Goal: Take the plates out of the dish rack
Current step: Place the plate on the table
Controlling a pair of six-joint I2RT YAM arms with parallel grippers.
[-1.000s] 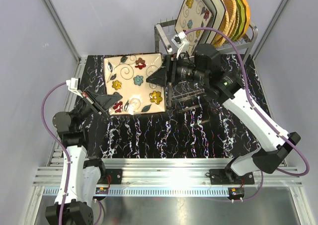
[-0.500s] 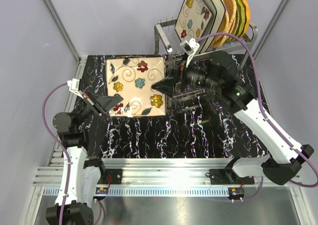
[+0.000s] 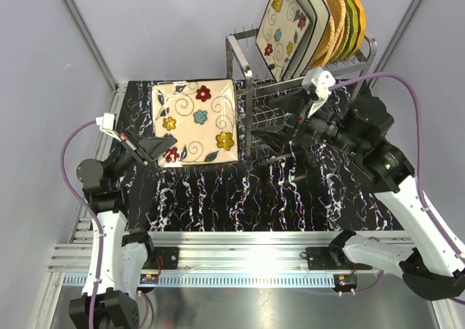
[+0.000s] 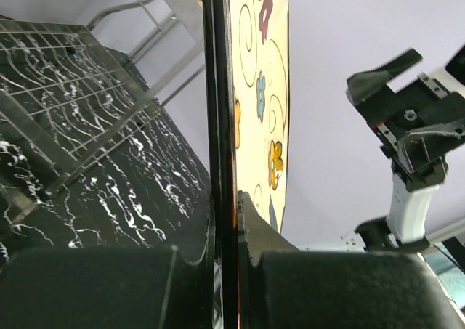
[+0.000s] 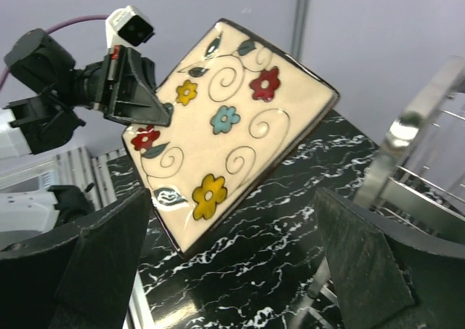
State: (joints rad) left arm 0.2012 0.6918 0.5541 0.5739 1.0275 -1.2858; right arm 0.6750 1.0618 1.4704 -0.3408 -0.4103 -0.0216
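One flowered plate (image 3: pixel 192 122) clamped by left jaws, right jaws spread, empty

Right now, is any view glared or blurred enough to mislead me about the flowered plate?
Top external: sharp, with glare on the metal rail. Left wrist: left hand dark and soft, flowered plate edge-on but legible. Right wrist: right hand dark and blurred, plate crisp, dish rack tube out of focus.

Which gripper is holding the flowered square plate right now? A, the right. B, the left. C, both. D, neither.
B: the left gripper is shut on the edge of the flowered square plate, while the right gripper is open and clear of it.
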